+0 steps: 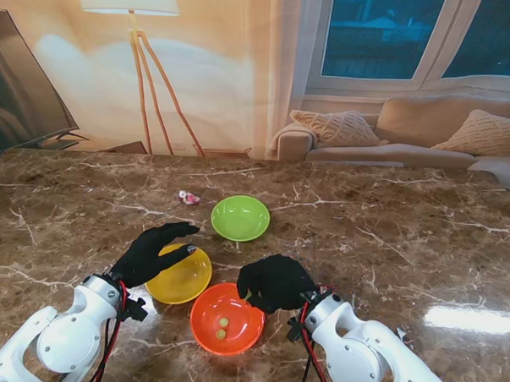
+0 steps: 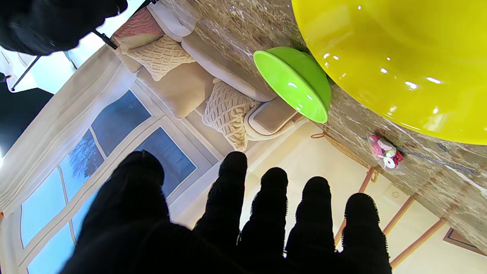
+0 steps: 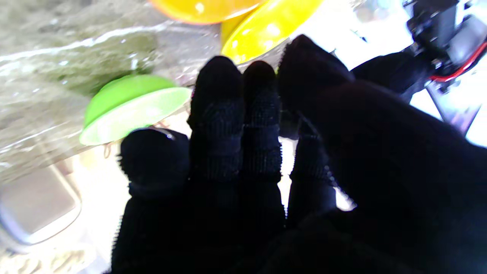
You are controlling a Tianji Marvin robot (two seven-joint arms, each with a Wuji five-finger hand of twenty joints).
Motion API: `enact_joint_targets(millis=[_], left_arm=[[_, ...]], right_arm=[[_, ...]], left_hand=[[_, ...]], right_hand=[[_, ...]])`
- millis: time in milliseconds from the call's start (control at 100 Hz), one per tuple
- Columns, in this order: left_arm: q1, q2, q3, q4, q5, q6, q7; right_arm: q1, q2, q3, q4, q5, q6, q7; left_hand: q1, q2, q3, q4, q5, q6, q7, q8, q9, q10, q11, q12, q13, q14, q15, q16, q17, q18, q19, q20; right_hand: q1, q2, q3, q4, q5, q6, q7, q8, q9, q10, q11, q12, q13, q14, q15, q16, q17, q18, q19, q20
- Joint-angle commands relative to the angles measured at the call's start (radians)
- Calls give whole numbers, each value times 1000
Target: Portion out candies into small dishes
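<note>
Brown veined marble table [image 1: 389, 222], glossy, with a living-room backdrop behind it; items listed from nearest you outward.

1. Orange dish [image 1: 226, 318]: nearest you, two small yellowish candies [image 1: 222, 327] inside. Shallow, smooth, probably light plastic; expect it to skate on the polished top if nudged.
2. Right hand [image 1: 275, 282]: over the orange dish's far right rim, fingers curled close together. Whether a candy is pinched in them you cannot tell; the wrist view is blurred.
3. Yellow dish [image 1: 180, 277]: just left of the orange one, rims almost touching, no candy visible.
4. Left hand [image 1: 155, 251]: over the yellow dish's left rim, fingers spread, holding nothing.
5. Green dish [image 1: 240, 217]: farther out, apart from the others, no candy visible.
6. Wrapped candy [image 1: 188, 197]: farthest, on bare marble left of the green dish. Clear crinkly wrapper, pink and white inside; light and slippery. Take it across the body, not the loose wrapper ends.
</note>
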Motion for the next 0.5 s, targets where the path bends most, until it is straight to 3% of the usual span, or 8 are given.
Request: enact_joint_targets(millis=[0,250,390,440,490], left_arm=[[7,-2,2,3,2,0,3],[9,-2,-1,1,2,0,3],[11,-2,-3,0,4,-1,5],[11,-2,-4,0,4,-1,6],[11,-2,-4,0,5,-1,6]], right_arm=[[-17,-1,-19,0,-9,-8,21],[6,5,-61,24,-29,-39,30],[18,13,-65,28,-36,-57,60],[18,14,-65,27,-41,-59,64],[17,16,-62,25,-43,-62,71]], left_hand=[[-18,48,-24,-18,-12,-20,5,9,-39,-1,-17,-18,-23,-22,-18,-12,-2,2,-29,16],[-18,48,-24,-18,-12,-21,5,9,-37,-1,-16,-17,-22,-22,-18,-12,-2,2,-29,16],[-18,48,-24,-18,-12,-21,5,9,-37,-2,-16,-17,-22,-21,-17,-12,-2,2,-29,16],[-18,48,-24,-18,-12,-21,5,8,-37,-1,-16,-17,-23,-21,-18,-12,-2,3,-28,17],[-18,47,-24,-17,-11,-21,5,9,-37,-1,-16,-17,-22,-21,-18,-12,-2,2,-28,17]], right_hand=[[37,32,70,7,57,19,88,13,57,-21,23,1,37,23,18,12,17,-41,49,-4],[18,21,58,-2,36,29,67,-8,47,-28,6,-10,24,17,8,11,5,-48,45,-8],[-45,-31,14,-38,-67,67,-5,-63,-38,-7,-35,5,-49,12,-17,32,-56,-62,19,-7],[-72,-40,14,-48,-78,94,-101,-50,-67,-6,-67,30,-77,7,-28,59,-80,-67,8,6],[-104,-37,19,-45,-72,121,-269,10,-99,-5,-72,32,-106,0,-24,63,-103,-67,1,20]])
